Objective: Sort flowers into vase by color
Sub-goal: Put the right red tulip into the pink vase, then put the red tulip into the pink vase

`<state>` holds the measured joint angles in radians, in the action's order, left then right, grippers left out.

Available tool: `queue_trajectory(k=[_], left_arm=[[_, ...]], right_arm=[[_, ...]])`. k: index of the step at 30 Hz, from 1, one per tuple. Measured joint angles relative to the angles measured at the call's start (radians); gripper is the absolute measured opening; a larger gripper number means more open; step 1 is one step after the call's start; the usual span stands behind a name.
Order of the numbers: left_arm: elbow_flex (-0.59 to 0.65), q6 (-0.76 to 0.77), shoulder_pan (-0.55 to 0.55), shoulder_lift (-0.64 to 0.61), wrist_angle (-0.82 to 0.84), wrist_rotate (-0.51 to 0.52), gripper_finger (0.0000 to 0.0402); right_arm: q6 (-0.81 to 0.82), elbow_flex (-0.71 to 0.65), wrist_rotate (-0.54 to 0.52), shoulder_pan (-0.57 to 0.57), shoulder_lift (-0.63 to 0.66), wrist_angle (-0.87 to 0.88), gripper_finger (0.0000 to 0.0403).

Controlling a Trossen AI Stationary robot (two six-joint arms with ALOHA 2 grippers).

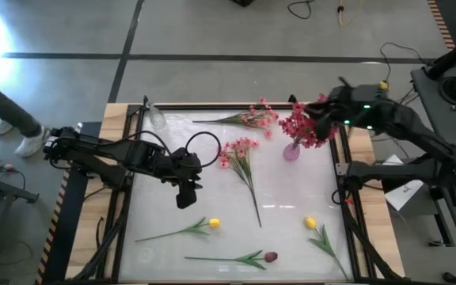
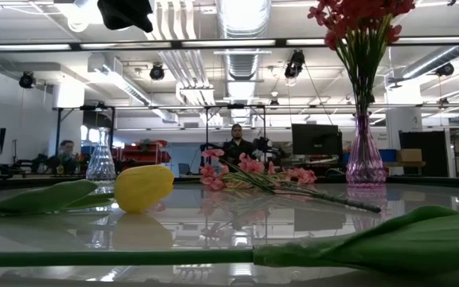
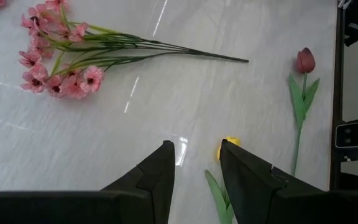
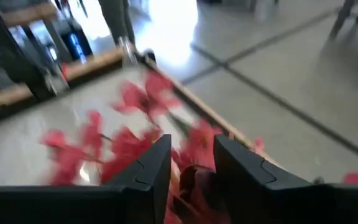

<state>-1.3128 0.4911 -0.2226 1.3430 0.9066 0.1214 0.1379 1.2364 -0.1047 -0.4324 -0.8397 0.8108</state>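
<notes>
**Op A:** I'm starting from the red spray [image 1: 299, 125]. From overhead it stands in the pink vase [image 1: 290, 151] at the far right of the table [image 1: 291, 198]. The low camera adds what I can't get from above: the stems run straight down into the vase [image 2: 366, 159], and the blossoms [image 2: 361, 17] sit high over it.

**Op B:** And the right gripper [image 1: 325, 112]?

**Op A:** It's right at the blossoms, on their far-right side. In its wrist view the two fingers [image 4: 148, 171] stand apart with red petals [image 4: 194, 177] in the gap between them. The picture is blurred, so I can't tell whether they touch.

**Op B:** The other flowers?

**Op A:** One pink spray [image 1: 242, 155] lies mid-table, left of the vase, its stem pointing toward the near edge. A second pink spray [image 1: 252, 118] lies along the far edge. A yellow tulip [image 1: 212, 225] lies near left, another yellow tulip [image 1: 310, 223] near right, and a maroon bud [image 1: 270, 256] is by the near edge. The clear vase [image 1: 157, 119] sits at the far left corner; it shows better in the low view [image 2: 100, 155].

**Op B:** Left gripper?

**Op A:** The left gripper [image 1: 186, 192] hangs over the left half of the table, fingers apart and empty. Its own camera shows the yellow tulip [image 3: 229, 145] just past the fingertips, the maroon bud [image 3: 304, 60] off to one side and the mid-table pink spray [image 3: 61, 68] farther on.
</notes>
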Motion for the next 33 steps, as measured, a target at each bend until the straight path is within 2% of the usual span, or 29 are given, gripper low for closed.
queue_trajectory(k=[6,13,17,24,29,33], left_arm=[[0.000,0.000,0.000,0.000,0.000,0.000,0.0116],[0.000,0.000,0.000,0.000,-0.001,0.000,0.0116],[0.004,0.015,0.000,0.002,-0.007,0.036,0.0116],[0.054,0.019,-0.031,0.029,-0.036,0.039,0.0117],[0.144,0.048,-0.086,0.054,-0.147,0.025,0.0117],[0.203,0.066,-0.111,0.091,-0.339,0.022,0.0117]], right_arm=[[0.026,-0.041,0.000,0.000,-0.002,-0.009,0.0087],[0.025,0.015,0.000,0.000,0.024,-0.049,0.0087],[0.026,0.036,0.000,0.000,0.030,-0.053,0.0115],[0.009,0.053,0.000,0.000,0.027,-0.059,0.0191],[-0.038,0.093,0.001,0.000,0.042,-0.081,0.0221],[-0.062,0.120,0.038,0.013,0.060,-0.142,0.0226]])
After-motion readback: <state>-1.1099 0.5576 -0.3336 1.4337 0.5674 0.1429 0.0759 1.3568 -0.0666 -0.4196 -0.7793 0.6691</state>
